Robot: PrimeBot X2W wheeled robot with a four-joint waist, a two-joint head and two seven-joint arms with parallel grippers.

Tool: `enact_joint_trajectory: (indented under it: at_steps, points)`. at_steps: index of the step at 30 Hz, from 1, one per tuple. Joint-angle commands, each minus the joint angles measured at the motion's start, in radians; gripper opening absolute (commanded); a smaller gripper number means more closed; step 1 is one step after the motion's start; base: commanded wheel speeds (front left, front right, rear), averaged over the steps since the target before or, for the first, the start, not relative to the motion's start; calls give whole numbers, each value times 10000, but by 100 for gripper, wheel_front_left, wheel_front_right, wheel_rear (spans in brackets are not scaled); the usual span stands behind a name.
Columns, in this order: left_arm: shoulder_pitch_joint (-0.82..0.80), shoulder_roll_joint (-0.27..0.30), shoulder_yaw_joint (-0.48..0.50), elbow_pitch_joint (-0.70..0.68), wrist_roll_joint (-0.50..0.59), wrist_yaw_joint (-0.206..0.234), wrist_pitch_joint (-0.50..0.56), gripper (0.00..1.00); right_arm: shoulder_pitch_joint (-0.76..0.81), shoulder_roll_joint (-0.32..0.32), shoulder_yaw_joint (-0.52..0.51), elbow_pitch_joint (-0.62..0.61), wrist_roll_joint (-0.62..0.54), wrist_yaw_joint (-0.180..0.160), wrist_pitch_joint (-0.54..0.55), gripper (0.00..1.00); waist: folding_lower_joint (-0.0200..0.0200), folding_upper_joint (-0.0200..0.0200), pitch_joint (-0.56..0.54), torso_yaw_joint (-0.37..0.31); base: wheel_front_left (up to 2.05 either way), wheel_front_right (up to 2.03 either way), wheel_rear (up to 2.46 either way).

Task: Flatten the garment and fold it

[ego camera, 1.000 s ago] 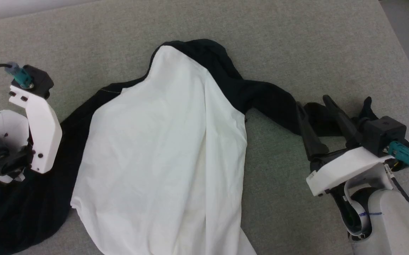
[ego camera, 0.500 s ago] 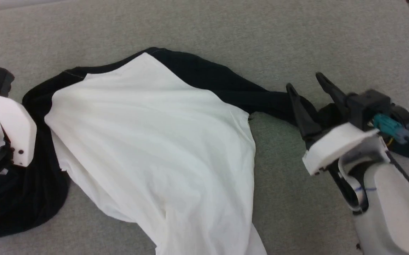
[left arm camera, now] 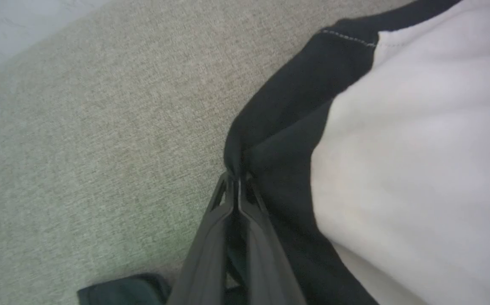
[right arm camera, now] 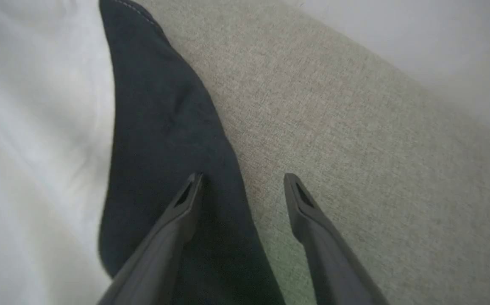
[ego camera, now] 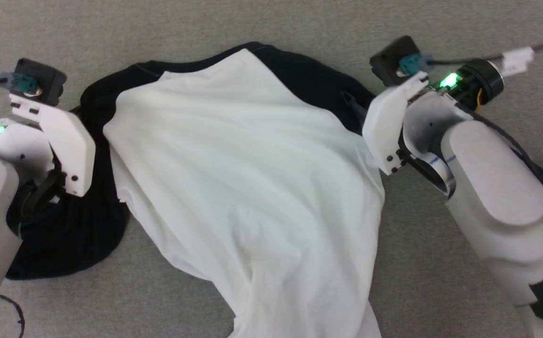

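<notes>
1. Since a second ago, the right gripper (right arm camera: 243,184) has left the far sleeve end and come in to the black shoulder band beside the white panel (ego camera: 252,178). The head camera shifted too.
2. The garment (ego camera: 271,141) lies on a grey woven surface (ego camera: 299,28), spread but not flat. The white panel is rumpled, with long creases running down it.
3. A black band with pale stitching runs along the panel's top edge. A black sleeve (ego camera: 65,239) is bunched in a heap just beside the panel's left edge.
4. The left gripper (left arm camera: 237,182) is closed, its tips pinching a fold of black cloth just left of the white panel.
5. The right gripper's jaws stand wide apart, holding nothing. One finger is over black cloth right of the panel, the other over bare grey surface. Cannot tell whether they touch.
</notes>
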State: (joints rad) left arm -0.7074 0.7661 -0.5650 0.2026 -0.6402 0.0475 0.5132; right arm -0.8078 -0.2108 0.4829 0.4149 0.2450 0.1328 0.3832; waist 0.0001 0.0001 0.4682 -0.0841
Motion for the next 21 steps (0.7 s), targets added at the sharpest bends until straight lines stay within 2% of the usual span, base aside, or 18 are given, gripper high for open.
enact_joint_trajectory:
  at_steps: [1,4,5,6,7,8,13,18,21]
  points:
    - [-143,-148,-111,91,84,-84,-58,0,-344,-12,254,316,206,-21,340,100,-1,-1,273,315,0,0,0]
    - [-316,-339,-205,165,111,-167,-121,0,-986,-113,984,1074,785,-21,1547,100,-1,-1,346,505,0,0,0]
    - [-358,-385,-230,186,118,-191,-144,0,-1155,-144,1204,1279,1011,-21,2028,76,-1,-1,349,552,0,0,0]
    - [-394,-426,-253,203,117,-219,-161,0,-1311,-205,1441,1426,1206,-21,2504,39,-1,-1,343,599,0,0,0]
    - [-429,-453,-266,210,118,-246,-191,0,-1466,-287,1662,1509,1366,-21,2915,25,-1,-1,331,637,0,0,0]
    - [-460,-473,-280,219,121,-270,-214,0,-1615,-386,1873,1525,1502,-21,3239,0,-1,-1,314,672,0,0,0]
    - [-589,-524,-290,197,141,-362,-429,0,-2261,-991,2561,1210,1927,-21,3840,0,-1,-1,191,763,0,0,0]
    - [-726,-492,-248,190,179,-447,-698,0,-2745,-1473,2797,882,2116,-21,3745,0,-1,-1,6,736,0,0,0]
    - [-998,-436,-92,86,320,-448,-1135,0,-3100,-1647,2739,609,2115,-21,3261,0,-1,-1,-76,690,0,0,0]
